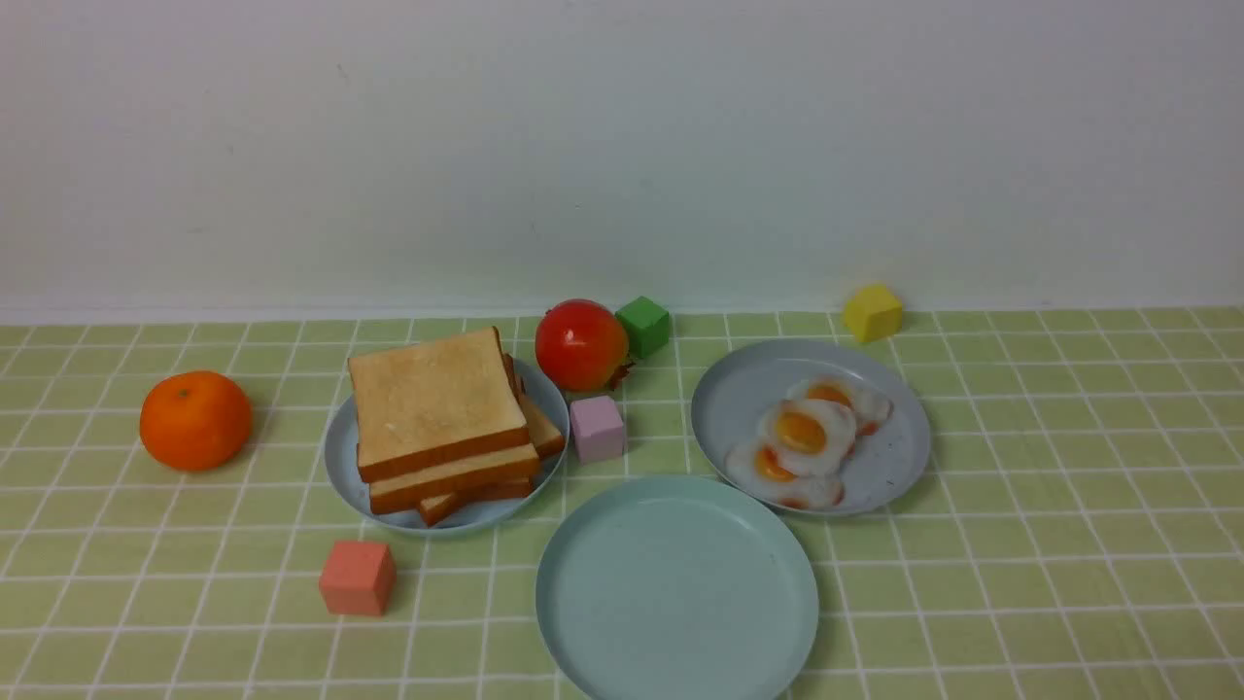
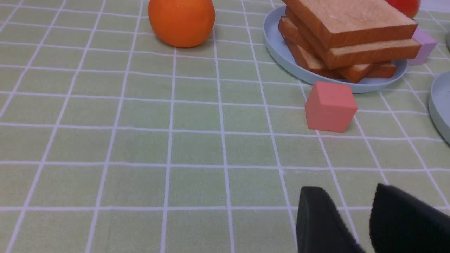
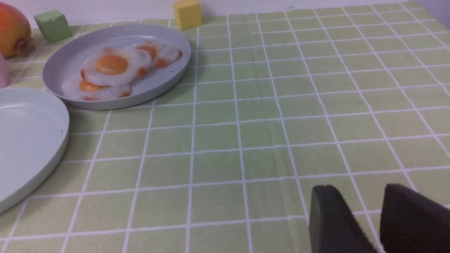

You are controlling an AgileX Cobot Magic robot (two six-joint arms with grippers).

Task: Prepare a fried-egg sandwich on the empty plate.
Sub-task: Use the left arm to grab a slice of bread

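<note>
With both arms' black fingers [image 2: 339,211] parted and empty, you risked dragging lower slices if you gripped the square tan toy toast [image 1: 437,399] too deep, left of the round mint-aqua plastic plate [image 1: 675,593].

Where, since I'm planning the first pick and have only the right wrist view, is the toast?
Observer: The toast slices are stacked on a greyish-blue plate, beyond and to the left of the pale aqua plate.
Operator: Is the left gripper free to fetch one?
Observer: Yes, the left gripper is open, with nothing between its fingers.
Operator: Anything near that stack's plate?
Observer: A coral block sits just on the robot's side of it.
</note>
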